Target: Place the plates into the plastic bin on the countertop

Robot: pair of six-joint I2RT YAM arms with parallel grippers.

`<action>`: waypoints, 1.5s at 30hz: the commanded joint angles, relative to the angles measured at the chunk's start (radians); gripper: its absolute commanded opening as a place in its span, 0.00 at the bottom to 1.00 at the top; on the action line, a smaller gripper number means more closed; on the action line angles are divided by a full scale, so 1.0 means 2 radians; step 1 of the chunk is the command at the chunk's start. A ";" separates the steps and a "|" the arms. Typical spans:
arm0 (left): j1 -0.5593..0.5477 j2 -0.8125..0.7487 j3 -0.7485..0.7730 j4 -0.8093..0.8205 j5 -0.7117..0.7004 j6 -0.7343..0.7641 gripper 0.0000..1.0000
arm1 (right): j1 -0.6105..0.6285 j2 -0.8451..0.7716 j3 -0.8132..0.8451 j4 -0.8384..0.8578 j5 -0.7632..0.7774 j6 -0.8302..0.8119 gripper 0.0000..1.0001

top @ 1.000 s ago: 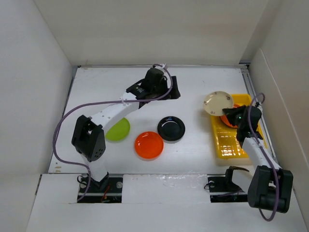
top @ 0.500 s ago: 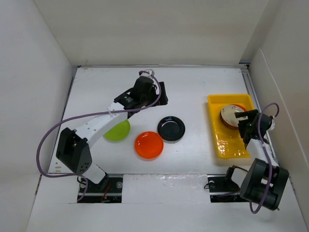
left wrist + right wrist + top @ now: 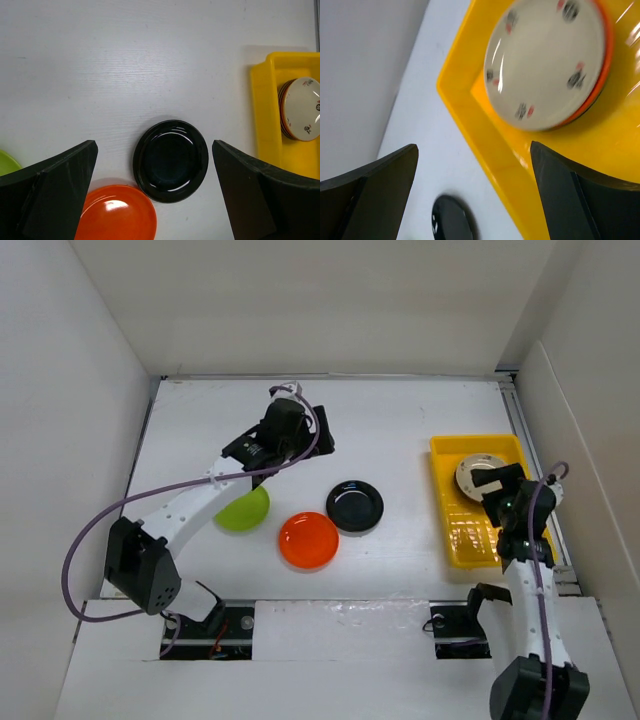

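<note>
On the white countertop [image 3: 400, 420] lie a black plate [image 3: 354, 506] [image 3: 170, 161] [image 3: 451, 220], an orange plate [image 3: 308, 540] [image 3: 117, 212] and a lime green plate [image 3: 245, 510] [image 3: 6, 161]. At the right, the yellow plastic bin [image 3: 450, 530] [image 3: 262, 115] [image 3: 490, 145] holds a stack topped by a cream plate [image 3: 478, 472] [image 3: 302, 107] [image 3: 545, 65] over an orange one. My right gripper [image 3: 495, 483] [image 3: 474, 146] is open and empty above the bin. My left gripper [image 3: 318, 430] [image 3: 154, 147] is open, high above the bare counter behind the black plate.
White walls close in the counter at the back and both sides. The bin's near half [image 3: 470, 540] holds no plates. The three loose plates lie close together in the near middle; the green one is partly under my left arm [image 3: 200, 495].
My right gripper opened and let the cream plate drop onto the stack in the bin, then drew back toward the near edge. My left arm shifted slightly left and nearer.
</note>
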 commanded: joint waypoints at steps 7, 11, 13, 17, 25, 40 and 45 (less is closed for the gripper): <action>0.018 -0.027 0.000 -0.003 -0.006 -0.020 1.00 | 0.080 0.025 0.005 0.002 -0.065 -0.002 0.99; 0.048 -0.027 0.000 0.005 0.019 -0.025 1.00 | 0.191 0.013 -0.012 0.029 -0.028 0.011 0.99; 0.058 -0.021 0.005 0.005 0.019 -0.030 1.00 | 0.244 0.025 -0.033 0.082 -0.028 0.016 0.99; 0.077 -0.016 0.009 0.005 0.014 -0.042 1.00 | 0.330 0.104 -0.027 0.130 0.003 0.016 0.97; 0.152 -0.078 -0.018 -0.006 0.033 -0.063 1.00 | 0.389 0.300 -0.035 0.256 0.015 0.031 0.90; 0.196 -0.176 -0.072 -0.048 0.035 -0.023 1.00 | 0.395 0.511 0.023 0.349 -0.014 0.062 0.00; 0.196 -0.176 -0.106 -0.036 0.039 -0.017 1.00 | 0.364 0.450 0.028 0.304 0.006 0.062 0.00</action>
